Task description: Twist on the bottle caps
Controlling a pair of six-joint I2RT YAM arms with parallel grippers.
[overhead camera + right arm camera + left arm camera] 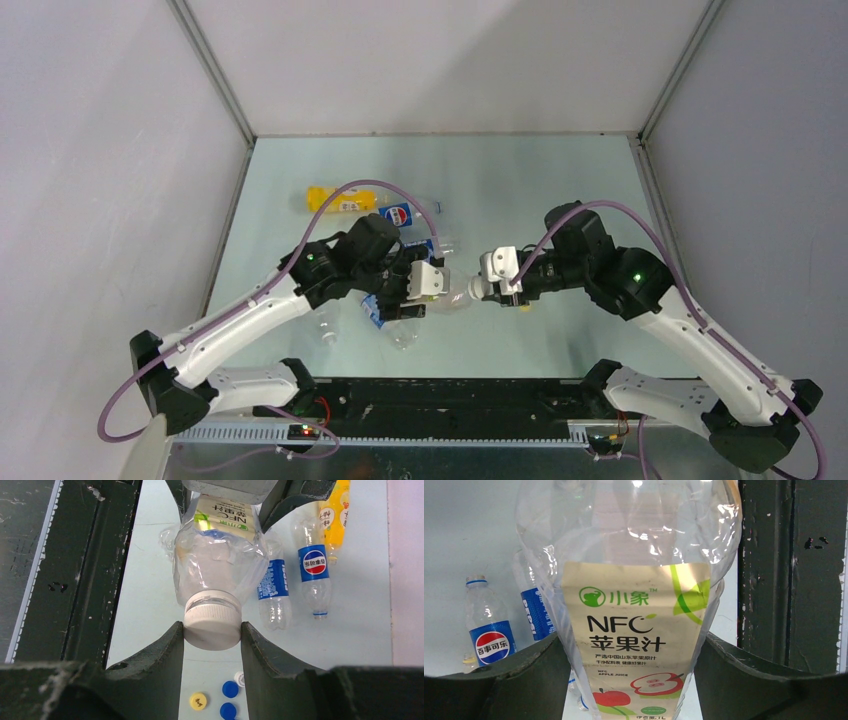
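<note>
Left gripper (634, 680): jaws clamped on the labelled body of the apple juice bottle (639, 630), one finger on each side. The bottle is clear-walled and appears empty.

Right gripper (212, 637): jaws closed on the white cap (212, 622), which sits on that bottle's neck.

Below the right jaws, on the table (150, 595): a yellow cap (198, 700) and blue caps (230, 689).

Beyond the right jaws, off to one side, lying down: two Pepsi bottles (314, 570) and an orange bottle (336, 515).
</note>
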